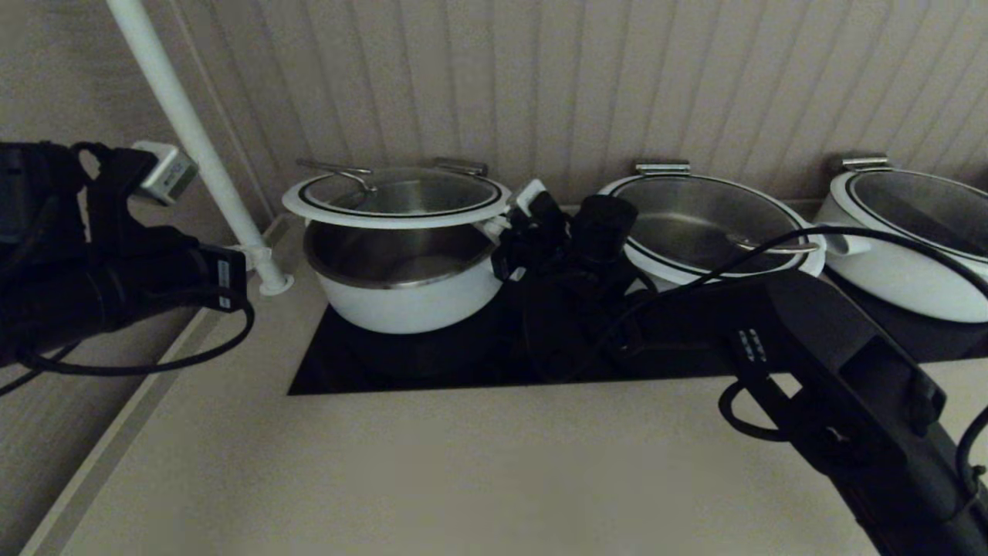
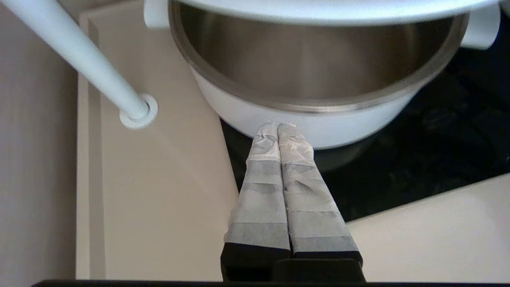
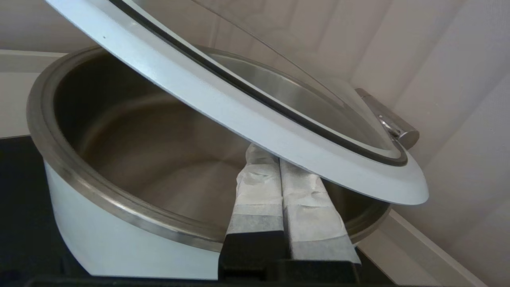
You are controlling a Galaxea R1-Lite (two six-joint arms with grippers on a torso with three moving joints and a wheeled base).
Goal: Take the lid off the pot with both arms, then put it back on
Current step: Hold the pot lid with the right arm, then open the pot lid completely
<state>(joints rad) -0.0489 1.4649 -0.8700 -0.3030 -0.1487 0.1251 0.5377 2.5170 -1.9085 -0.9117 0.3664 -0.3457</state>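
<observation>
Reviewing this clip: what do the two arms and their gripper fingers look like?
Both arms are black, with loose black cables looping off them. The left arm carries a small silver-grey box and a white label. The right arm has small pale markings on its link. Each gripper's fingers are black at the base, wrapped in whitish-grey tape.

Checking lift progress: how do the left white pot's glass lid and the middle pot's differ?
The left pot's glass lid is raised, a gap above the rim; the middle pot's glass lid sits closed. The right gripper props the left lid; none is under the middle lid. Both: white-rimmed glass.
</observation>
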